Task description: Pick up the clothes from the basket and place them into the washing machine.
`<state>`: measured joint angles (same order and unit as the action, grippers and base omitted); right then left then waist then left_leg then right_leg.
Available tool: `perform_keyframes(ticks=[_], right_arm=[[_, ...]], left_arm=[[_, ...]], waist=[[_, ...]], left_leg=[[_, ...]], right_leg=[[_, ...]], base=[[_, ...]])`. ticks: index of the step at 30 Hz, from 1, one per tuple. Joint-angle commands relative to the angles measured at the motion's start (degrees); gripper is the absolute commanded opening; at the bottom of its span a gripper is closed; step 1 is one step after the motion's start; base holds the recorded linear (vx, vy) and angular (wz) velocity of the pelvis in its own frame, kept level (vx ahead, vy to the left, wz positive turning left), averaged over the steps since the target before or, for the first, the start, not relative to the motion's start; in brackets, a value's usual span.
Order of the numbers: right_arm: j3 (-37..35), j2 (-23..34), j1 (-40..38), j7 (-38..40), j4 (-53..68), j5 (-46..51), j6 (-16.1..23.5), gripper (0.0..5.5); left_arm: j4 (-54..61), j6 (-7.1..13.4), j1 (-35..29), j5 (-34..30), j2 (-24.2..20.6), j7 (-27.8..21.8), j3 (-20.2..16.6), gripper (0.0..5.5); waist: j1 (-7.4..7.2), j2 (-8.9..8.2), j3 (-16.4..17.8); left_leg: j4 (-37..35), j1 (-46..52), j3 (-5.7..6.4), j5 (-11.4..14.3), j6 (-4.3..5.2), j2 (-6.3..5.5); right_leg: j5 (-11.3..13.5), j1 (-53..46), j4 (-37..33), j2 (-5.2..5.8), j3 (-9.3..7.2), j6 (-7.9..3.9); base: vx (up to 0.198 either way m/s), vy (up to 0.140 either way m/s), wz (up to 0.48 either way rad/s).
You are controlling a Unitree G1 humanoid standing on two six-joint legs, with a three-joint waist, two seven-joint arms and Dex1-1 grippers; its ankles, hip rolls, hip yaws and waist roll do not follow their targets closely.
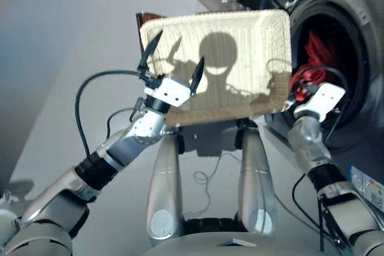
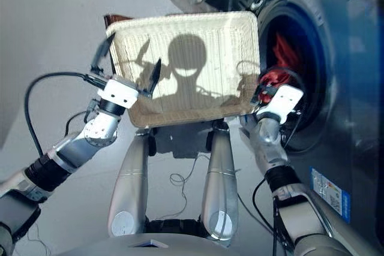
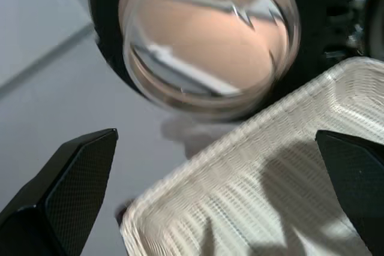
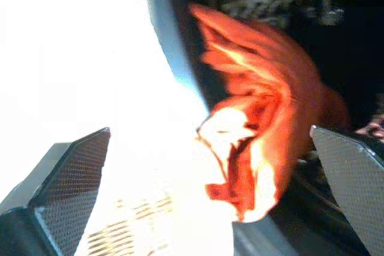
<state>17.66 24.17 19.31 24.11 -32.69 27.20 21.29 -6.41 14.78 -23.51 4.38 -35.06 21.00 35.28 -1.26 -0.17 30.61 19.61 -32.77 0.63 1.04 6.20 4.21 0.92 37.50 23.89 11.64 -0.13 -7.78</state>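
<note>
**No legible text**

A blue-and-white sticker (image 2: pixel 328 192) sits low on the front of the washing machine (image 2: pixel 336 58), beside the porthole. It carries print, but the marks are too small and blurred to read.

The basket (image 1: pixel 240 34) stands left of the washing machine (image 1: pixel 351 58), its right edge beside the drum opening. 1 garment (image 1: pixel 313 58) lies inside the drum. The door (image 3: pixel 207 34) hangs behind the basket's far edge.

Cream wicker basket (image 1: pixel 240 34) on a dark stand (image 1: pixel 210 136); pale grey floor (image 1: pixel 54 88) beneath.
</note>
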Motion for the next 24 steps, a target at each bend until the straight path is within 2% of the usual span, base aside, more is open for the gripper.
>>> perform_keyframes(ticks=[1, 5, 8, 12, 15, 17, 18, 20, 24], right_arm=[[-2.60, -0.20, -3.56, -1.26, 1.28, -1.62, 0.74, 5.50], [-3.66, -2.55, -6.81, -3.88, -1.40, -1.06, 0.56, 5.50], [-4.43, -3.07, -9.02, -6.23, -4.49, -1.43, 0.42, 5.50], [-3.49, -2.01, -11.86, -10.03, -9.38, -6.92, -1.71, 5.50], [-3.00, -1.86, -13.84, -12.58, -14.30, -11.45, -3.85, 5.50], [-2.95, -2.10, -15.04, -14.66, -18.01, -12.90, -5.08, 5.50], [-3.31, -2.36, -15.75, -15.45, -19.18, -13.17, -5.68, 5.50], [-3.07, -2.92, -16.78, -18.27, -22.80, -13.87, -7.16, 5.50], [-4.45, -4.52, -18.89, -22.76, -27.68, -12.29, -9.52, 5.50]], left_arm=[[0.41, 3.89, 2.36, -1.05, 0.80, -2.88, -1.65, 5.50], [-7.76, 4.81, 5.94, -1.36, 3.01, -5.42, -2.67, 5.50], [-17.81, 5.17, 9.56, -0.59, 6.48, -7.83, -3.74, 5.50], [-28.00, 5.23, 14.61, 0.74, 9.35, -12.22, -7.43, 5.50], [-33.88, 4.11, 17.96, 5.42, 12.10, -16.94, -10.83, 5.50], [-38.58, 1.78, 20.16, 9.04, 14.67, -20.01, -13.65, 5.50], [-38.79, 1.39, 20.97, 9.47, 14.97, -20.94, -14.00, 5.50], [-46.12, -1.77, 21.87, 10.03, 17.10, -23.20, -16.45, 5.50], [-55.41, -4.20, 22.43, 8.99, 19.41, -25.24, -20.36, 5.50]], waist=[[-0.16, 1.38, -3.05], [-0.15, 1.17, -5.24], [0.01, 1.01, -7.70], [0.14, 0.84, -11.25], [0.36, 0.74, -13.25], [0.56, 0.77, -14.80], [0.53, 0.86, -15.47], [0.42, 0.91, -17.28], [0.32, 0.88, -20.50]], left_leg=[[-4.52, 3.20, -3.60, -2.11, -2.32, -2.52], [-8.24, 10.69, -3.77, -2.25, -2.14, -2.47], [-11.97, 15.89, -3.57, -2.47, -1.89, -2.58], [-16.28, 21.47, -3.47, -3.16, -1.62, -2.17], [-18.07, 25.05, -3.43, -3.20, -1.49, -1.92], [-19.36, 27.13, -3.57, -3.32, -1.36, -1.76], [-19.98, 28.21, -3.40, -3.28, -1.37, -1.75], [-21.13, 30.00, -3.61, -3.36, -1.30, -1.71], [-23.94, 33.48, -3.90, -3.35, -1.30, -1.71]], right_leg=[[-0.62, -4.52, -2.73, -1.32, -3.86, -0.76], [-0.41, -11.74, -6.52, -1.71, -5.02, -0.92], [-0.22, -16.90, -9.66, -2.19, -5.79, -1.14], [0.59, -22.87, -14.08, -2.30, -6.72, -1.60], [0.61, -26.74, -15.89, -2.21, -7.62, -1.85], [0.68, -29.08, -17.14, -2.23, -8.23, -2.05], [0.66, -30.06, -17.58, -2.29, -8.32, -2.07], [0.95, -31.97, -18.68, -2.33, -8.52, -2.24], [1.16, -34.94, -20.81, -2.28, -8.67, -2.50]], base=[[0.132, 0.020, -0.055], [0.139, 0.017, -0.045], [0.163, 0.017, -0.019], [0.156, 0.012, 0.007], [0.128, 0.009, 0.089], [0.122, 0.026, 0.145], [0.107, 0.028, 0.129], [0.108, 0.039, 0.085], [0.099, 0.047, 0.012]])
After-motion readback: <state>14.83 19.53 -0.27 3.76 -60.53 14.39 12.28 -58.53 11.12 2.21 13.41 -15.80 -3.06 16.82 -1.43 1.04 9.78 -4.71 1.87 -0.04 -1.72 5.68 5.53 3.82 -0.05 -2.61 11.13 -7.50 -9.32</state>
